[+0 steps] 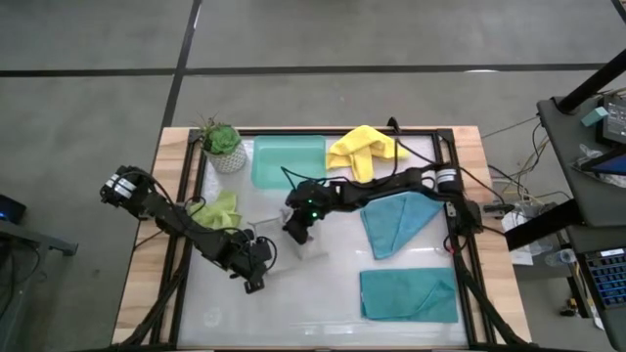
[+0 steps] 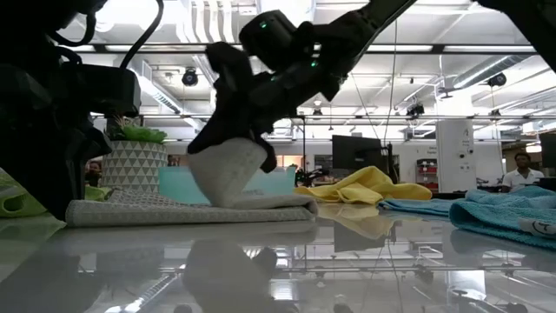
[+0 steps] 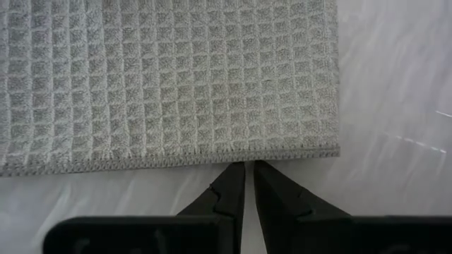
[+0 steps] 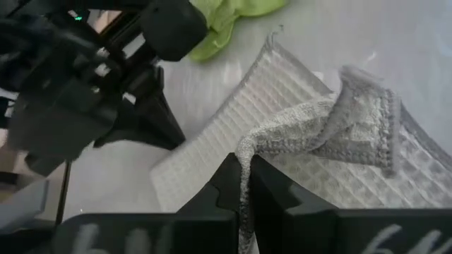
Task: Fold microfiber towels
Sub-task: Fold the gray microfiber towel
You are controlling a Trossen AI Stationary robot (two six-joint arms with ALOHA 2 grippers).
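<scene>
Presently right tool pinches grey towel edge, lifted; left tool, pressed together and empty, sits just beside its near-left hem.

Grey waffle towel flat, one edge lifted; lime, yellow crumpled; two teal, one seemingly folded.

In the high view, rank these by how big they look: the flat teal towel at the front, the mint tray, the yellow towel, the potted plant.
Largest to smallest, as seen from above:
1. Flat teal towel
2. Mint tray and yellow towel: too close to rank, since the yellow one is crumpled
3. Potted plant
</scene>
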